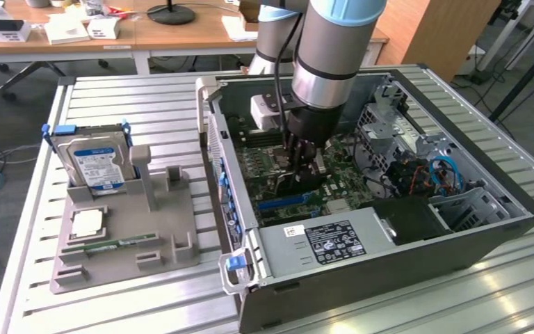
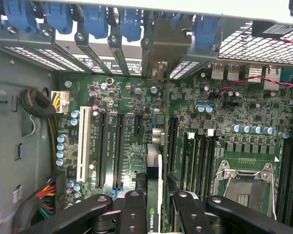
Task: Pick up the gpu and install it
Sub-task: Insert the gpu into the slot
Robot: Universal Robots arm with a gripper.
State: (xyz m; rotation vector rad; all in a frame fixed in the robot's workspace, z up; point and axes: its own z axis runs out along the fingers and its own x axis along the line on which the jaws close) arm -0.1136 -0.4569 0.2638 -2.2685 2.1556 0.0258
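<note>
1. Gripping the graphics card, the claw is seen lowered inside the open computer case, at the end of the arm reaching down from above.
2. In the wrist view the claw is noted as closed on the card. Black fingers are pressed against both of its faces, and a green logo is seen between them.
3. The card is held upright, edge-on to the wrist camera, over the green motherboard. Long black slots are seen on either side of it, and a white slot lies further off.
4. Its far end is pointed toward the row of slot covers with blue latches on the case wall.
5. Whether the card's lower edge is seated in a slot cannot be told.
6. A processor socket with a metal frame is recorded to one side of the card, apart from it.
7. In the exterior view the case is laid on its side on the slatted metal desk. A labelled power supply is mounted at its near end.
8. On the exterior view's left a grey holder is set on the desk just beside the case.
9. A blue-labelled hard drive is stood upright in the holder. A square chip and a narrow green memory stick are laid flat on it, well apart from the claw.
</note>
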